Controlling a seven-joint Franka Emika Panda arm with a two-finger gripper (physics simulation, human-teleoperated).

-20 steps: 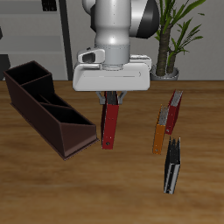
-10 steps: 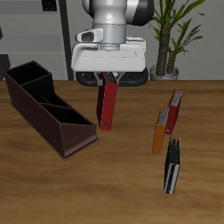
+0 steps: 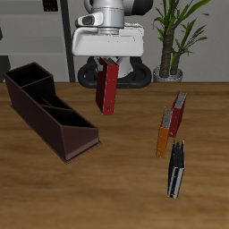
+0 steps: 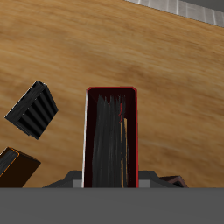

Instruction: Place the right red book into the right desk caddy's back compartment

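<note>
The right red book [image 3: 107, 88] is hanging in the air above the wooden table [image 3: 125, 161], clear of its surface, tilted slightly off upright. The gripper [image 3: 109, 64] is clamping its top end between both fingers. The right desk caddy [image 3: 49, 109] is sitting on the table off to one side, apart from the book. Three other books are standing on the table farther from the caddy: a black book [image 3: 176, 170], an orange book [image 3: 164, 134] and a darker red book [image 3: 178, 114].
</note>
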